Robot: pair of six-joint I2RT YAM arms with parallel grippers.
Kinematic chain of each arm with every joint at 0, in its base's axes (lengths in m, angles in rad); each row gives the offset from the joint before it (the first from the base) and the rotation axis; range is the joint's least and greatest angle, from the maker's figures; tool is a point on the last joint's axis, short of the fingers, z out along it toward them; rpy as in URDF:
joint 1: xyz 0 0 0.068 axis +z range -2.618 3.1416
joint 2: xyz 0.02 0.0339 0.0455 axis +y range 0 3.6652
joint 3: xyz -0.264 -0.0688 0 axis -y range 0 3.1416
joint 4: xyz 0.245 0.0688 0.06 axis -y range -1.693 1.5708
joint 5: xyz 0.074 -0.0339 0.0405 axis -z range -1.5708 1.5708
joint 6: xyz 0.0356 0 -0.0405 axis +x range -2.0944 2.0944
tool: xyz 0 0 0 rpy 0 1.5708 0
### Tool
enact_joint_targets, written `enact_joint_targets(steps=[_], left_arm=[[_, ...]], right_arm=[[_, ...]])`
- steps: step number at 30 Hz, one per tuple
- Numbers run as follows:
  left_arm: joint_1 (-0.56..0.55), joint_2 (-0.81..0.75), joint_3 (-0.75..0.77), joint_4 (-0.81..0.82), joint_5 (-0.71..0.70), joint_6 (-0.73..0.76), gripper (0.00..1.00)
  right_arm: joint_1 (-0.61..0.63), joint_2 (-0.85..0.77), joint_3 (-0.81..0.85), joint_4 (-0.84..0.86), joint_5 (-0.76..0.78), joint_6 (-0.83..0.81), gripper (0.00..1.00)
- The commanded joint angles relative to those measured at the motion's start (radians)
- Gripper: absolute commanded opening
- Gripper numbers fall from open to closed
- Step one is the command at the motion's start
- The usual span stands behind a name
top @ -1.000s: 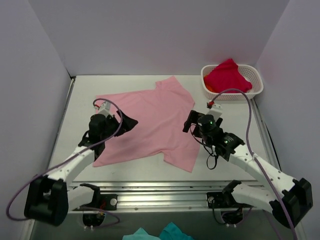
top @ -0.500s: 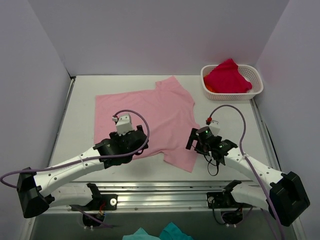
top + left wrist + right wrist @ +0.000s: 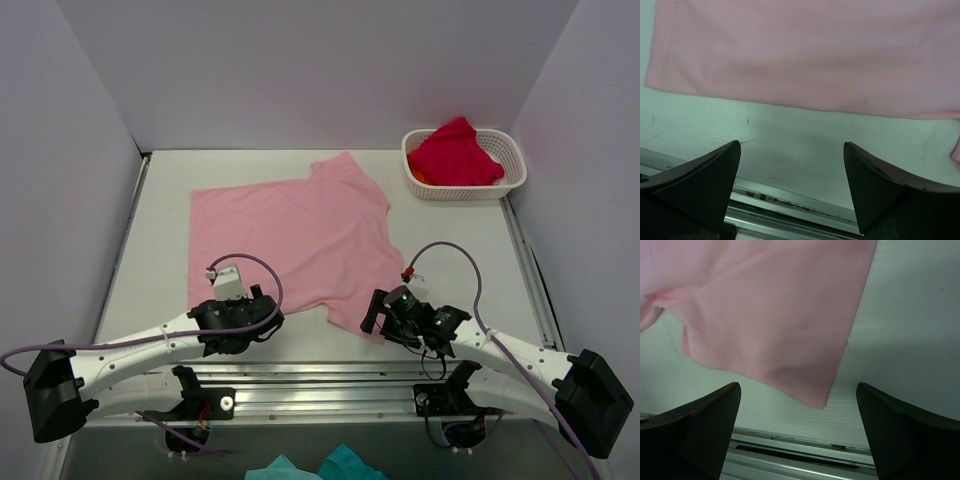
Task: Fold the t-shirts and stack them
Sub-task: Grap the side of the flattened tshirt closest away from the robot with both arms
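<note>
As we look out from the near edge, our left hand [image 3: 792, 150] hangs wide open and empty over bare desk [image 3: 790, 130], just short of the hem of the pink t-shirt [image 3: 800, 50]. Our right hand [image 3: 797, 390] gapes as wide, holding nothing, above its nearest sleeve. Beyond, that shirt lies spread flat mid-desk. Farthest back on the right, the red t-shirt [image 3: 455, 150] sits heaped in a white basket [image 3: 515, 172].
</note>
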Motion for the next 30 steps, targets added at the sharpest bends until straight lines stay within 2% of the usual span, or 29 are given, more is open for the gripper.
enact_joint_targets(steps=[1,6,9,12,13,15,16,18,19,22,27,28,30], left_arm=[[-0.007,-0.060,-0.021,-0.047,-0.019,-0.064,0.93],[-0.007,-0.115,-0.062,-0.035,-0.016,-0.098,0.91],[-0.007,-0.121,-0.070,-0.037,-0.016,-0.106,0.91],[-0.007,-0.123,-0.069,-0.041,-0.017,-0.107,0.90],[-0.007,-0.123,-0.070,-0.041,-0.017,-0.107,0.90],[-0.007,-0.124,-0.069,-0.050,-0.017,-0.119,0.90],[-0.007,-0.124,-0.069,-0.053,-0.017,-0.123,0.90],[-0.007,-0.131,-0.075,-0.061,-0.019,-0.139,0.90],[-0.007,-0.134,-0.078,-0.061,-0.019,-0.144,0.90],[-0.007,-0.146,-0.096,-0.055,-0.019,-0.167,0.88],[-0.007,-0.103,-0.107,-0.076,-0.031,-0.236,0.86],[-0.007,-0.092,-0.099,-0.089,-0.034,-0.253,0.87],[-0.005,-0.063,-0.089,-0.121,-0.034,-0.297,0.86]], right_arm=[[0.046,-0.019,-0.036,-0.017,0.025,0.094,0.96],[0.055,-0.035,-0.091,0.036,0.035,0.129,0.95],[0.057,0.013,-0.111,0.101,0.021,0.141,0.90],[0.060,0.065,-0.119,0.144,0.021,0.141,0.81],[0.061,0.074,-0.119,0.148,0.022,0.140,0.74],[0.061,0.089,-0.109,0.147,0.025,0.132,0.67],[0.061,0.089,-0.106,0.142,0.030,0.130,0.59],[0.063,0.077,-0.100,0.124,0.035,0.126,0.50],[0.063,0.073,-0.099,0.116,0.042,0.123,0.40],[0.061,0.045,-0.086,0.076,0.055,0.118,0.25],[0.060,-0.004,-0.056,-0.026,0.148,0.101,0.09],[0.054,-0.015,-0.040,-0.057,0.173,0.095,0.02],[0.023,-0.020,-0.043,-0.037,0.171,0.080,0.00]])
